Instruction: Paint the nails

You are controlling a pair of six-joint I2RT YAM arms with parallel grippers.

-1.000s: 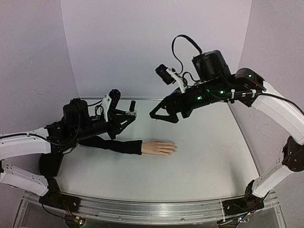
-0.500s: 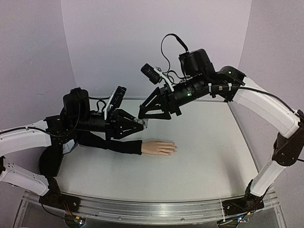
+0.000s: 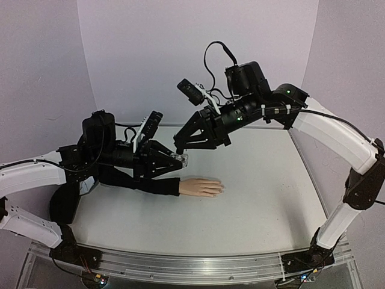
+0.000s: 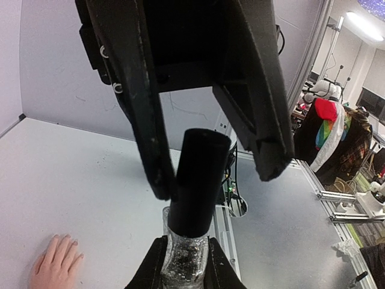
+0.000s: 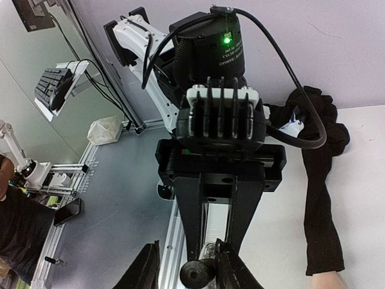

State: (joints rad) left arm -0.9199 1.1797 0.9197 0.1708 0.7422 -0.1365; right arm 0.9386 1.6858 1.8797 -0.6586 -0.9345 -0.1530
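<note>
The left hand holds the polish bottle tight. The right hand is open around its black cap

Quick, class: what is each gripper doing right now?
Left gripper: closed, holding the polish bottle.
Right gripper: open, its fingers either side of the bottle's cap.

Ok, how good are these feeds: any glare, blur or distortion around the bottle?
Top external: even light, soft shadows, wide-angle bowing of the silver near rail; the pale flesh-coloured mannequin hand is sharp. Left wrist: the black cylindrical cap of the small clear glass bottle and the right gripper's fingers are near-black; ceiling lamp glare top right. Right wrist: cap dark at the bottom edge.
</note>
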